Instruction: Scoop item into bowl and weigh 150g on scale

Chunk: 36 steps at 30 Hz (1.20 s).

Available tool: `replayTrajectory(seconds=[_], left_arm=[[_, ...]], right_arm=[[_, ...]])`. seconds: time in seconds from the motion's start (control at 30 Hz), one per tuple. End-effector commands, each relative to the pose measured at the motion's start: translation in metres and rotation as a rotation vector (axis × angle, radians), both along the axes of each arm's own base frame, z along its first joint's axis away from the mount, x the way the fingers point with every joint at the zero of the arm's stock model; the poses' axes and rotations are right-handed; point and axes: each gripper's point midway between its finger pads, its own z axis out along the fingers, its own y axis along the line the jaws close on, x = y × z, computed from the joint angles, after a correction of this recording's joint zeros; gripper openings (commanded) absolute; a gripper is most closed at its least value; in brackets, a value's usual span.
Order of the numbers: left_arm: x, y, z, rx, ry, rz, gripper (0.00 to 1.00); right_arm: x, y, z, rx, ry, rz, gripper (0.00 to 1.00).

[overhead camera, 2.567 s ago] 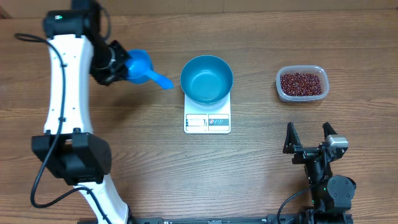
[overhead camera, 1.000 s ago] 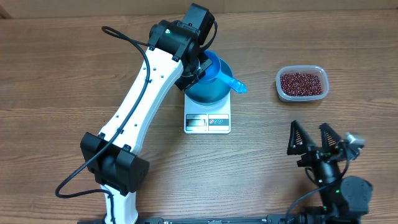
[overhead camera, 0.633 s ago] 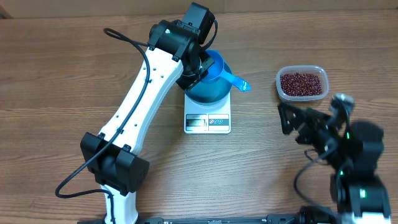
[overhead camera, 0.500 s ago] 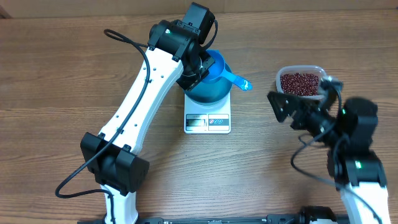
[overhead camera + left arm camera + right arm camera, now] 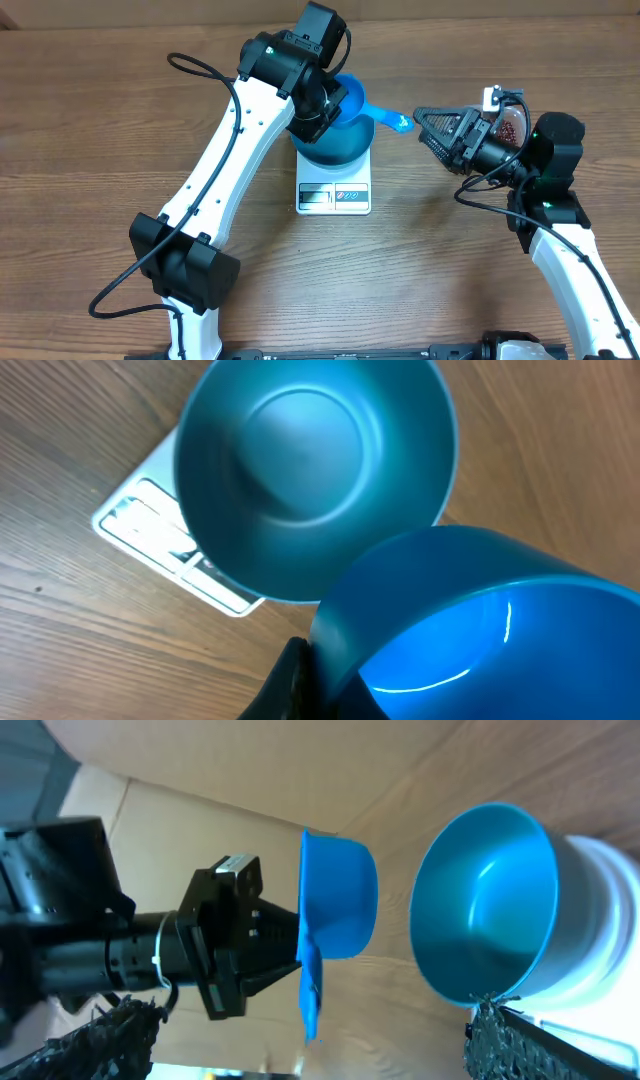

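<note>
**Scoop handover above the bowl, no beans moved yet**

The left end effector (image 5: 322, 108) is clamped tight on the cup end of the blue scoop (image 5: 347, 98). It holds the scoop just above the bowl (image 5: 335, 148), which sits directly below it on the scale (image 5: 333, 192). The left wrist view shows both bowl and scoop bare inside, so by my reading the weighing has not begun.

The scoop's handle (image 5: 388, 119) sticks out away from the left end effector and toward the right end effector (image 5: 425, 128). That one's jaws are spread as wide as they go and grip nothing. The handle tip lies just ahead of its fingertips, close but apart (whether it already sits between them I cannot tell from overhead). The beans (image 5: 507, 124) are in the clear tub (image 5: 518, 107), behind the right end effector and mostly hidden by its wrist.

The step in hand looks like passing the scoop from one arm to the other, since the tub lies on the right arm's side of the worktop (image 5: 430, 260). The next move calls for the left end effector to bring the handle between the right one's fingers and for the right one to match the handle's slant. It should then close firmly before the left one lets go. A loose grip could drop the scoop into the bowl and jolt the scale.
</note>
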Motion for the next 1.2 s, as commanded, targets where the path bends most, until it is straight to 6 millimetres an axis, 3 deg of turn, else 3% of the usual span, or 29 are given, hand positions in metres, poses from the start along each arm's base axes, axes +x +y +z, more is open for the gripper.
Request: replayTrajectory(seconds=[0.0,0.3,0.57,0.8,1.17], left_arm=[[0.001,-0.009,0.004,-0.038,0.008,0.054,0.04],[-0.013,-0.035,0.005,-0.058,0.018,0.077,0.04],[-0.021,-0.054,0.006,-0.056,-0.005,0.044,0.04],[-0.020,-0.054,0.006,-0.054,-0.007,0.051,0.04],[-0.021,-0.053,0.006,-0.067,0.009,0.104,0.04]], right_arm=[[0.002,0.002,0.012,0.064,0.052,-0.011,1.00],[0.010,-0.002,0.010,0.078,0.087,-0.076,0.95],[0.013,0.006,0.008,0.062,0.086,-0.098,0.80],[0.014,0.006,0.008,0.061,0.085,-0.101,0.56],[0.020,0.000,0.006,0.049,0.081,-0.153,0.48]])
